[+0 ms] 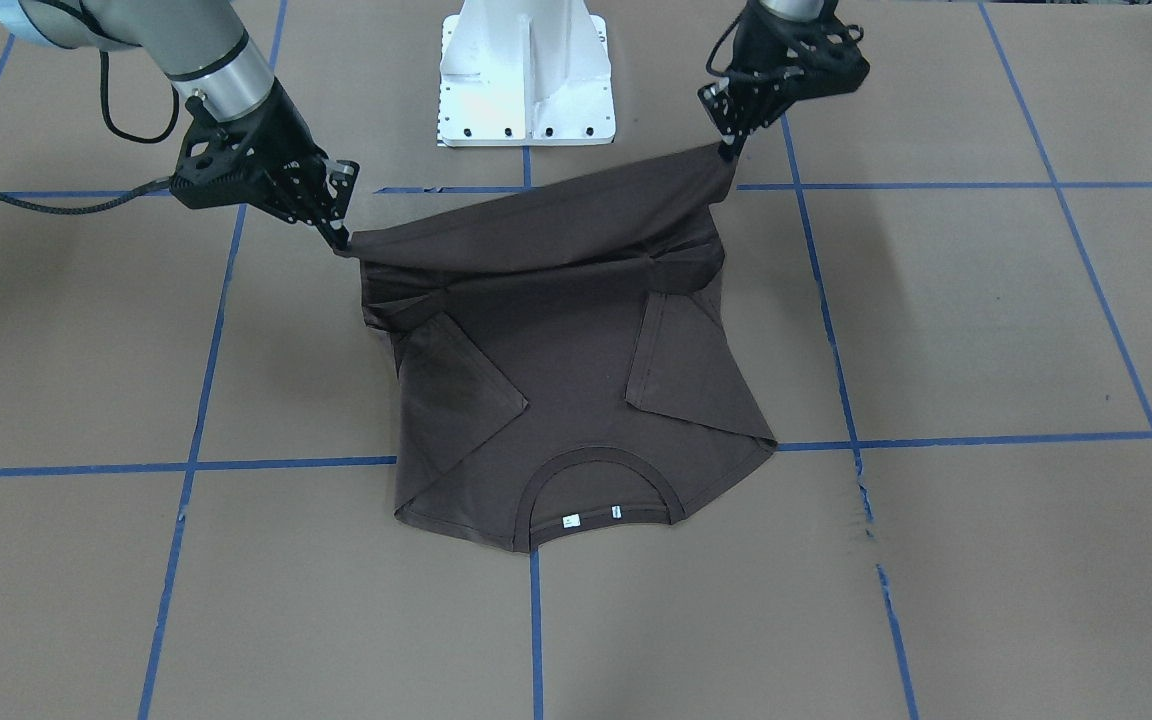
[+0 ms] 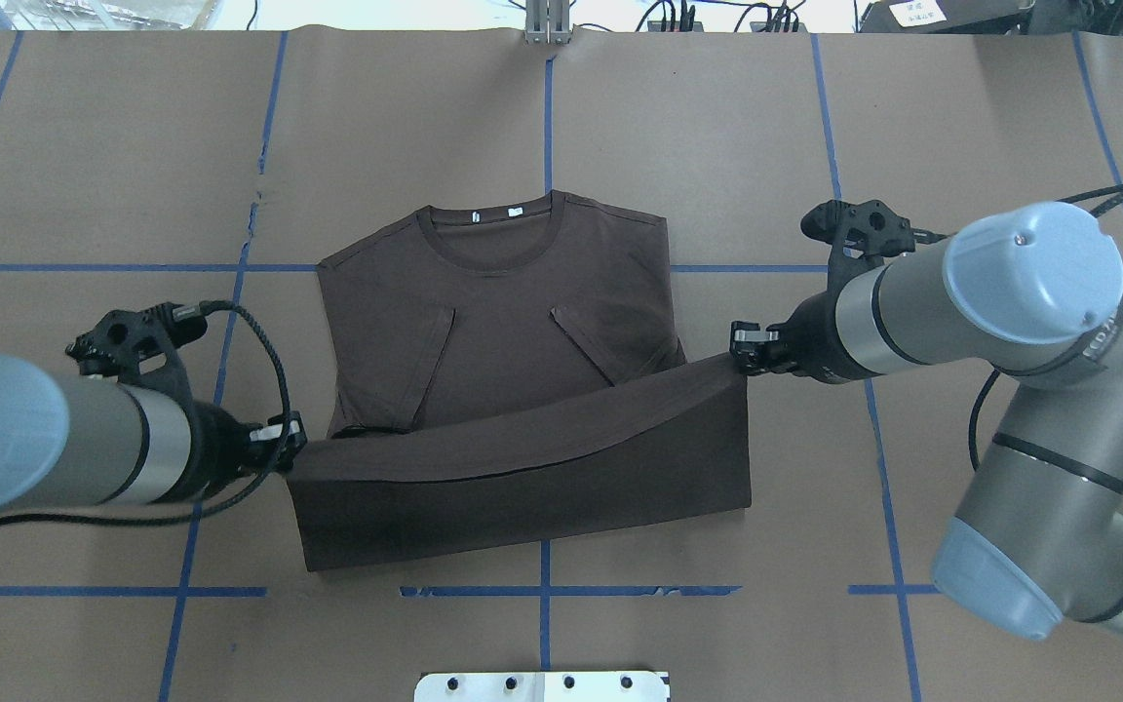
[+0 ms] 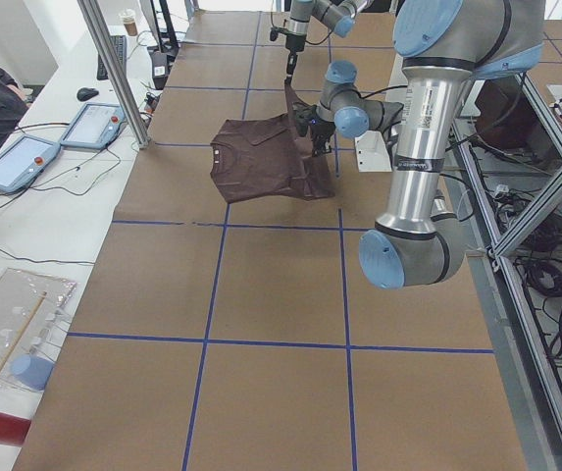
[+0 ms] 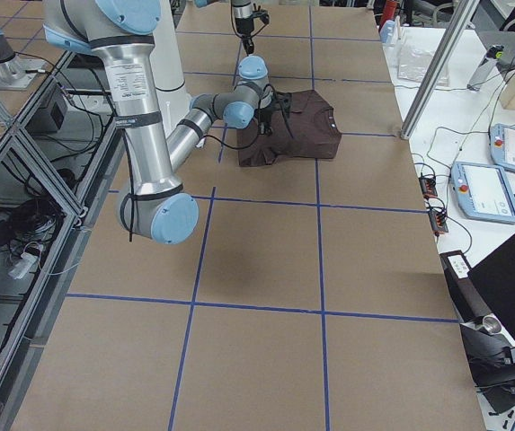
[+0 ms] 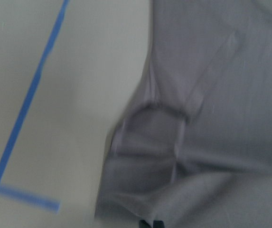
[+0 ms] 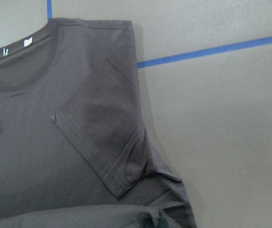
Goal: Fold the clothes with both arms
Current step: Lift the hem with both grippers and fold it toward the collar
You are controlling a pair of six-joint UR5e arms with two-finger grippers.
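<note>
T-shirt (image 2: pixel 503 292) hem corners are clamped in left gripper (image 2: pixel 290 447) and right gripper (image 2: pixel 741 353). Sleeves (image 2: pixel 433 363) lie folded inward. The fold forward of both grippers appears pending.

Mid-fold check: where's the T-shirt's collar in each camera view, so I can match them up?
Front-facing: collar bottom centre.
Overhead: collar upper centre.
Exterior left: collar at left end of T-shirt.
Exterior right: collar at its right end.
Left wrist: collar edge at top right corner.
Right wrist: collar top left.
Landmark: the blue tape line meeting the collar, seen front-facing, overhead, right wrist.
</note>
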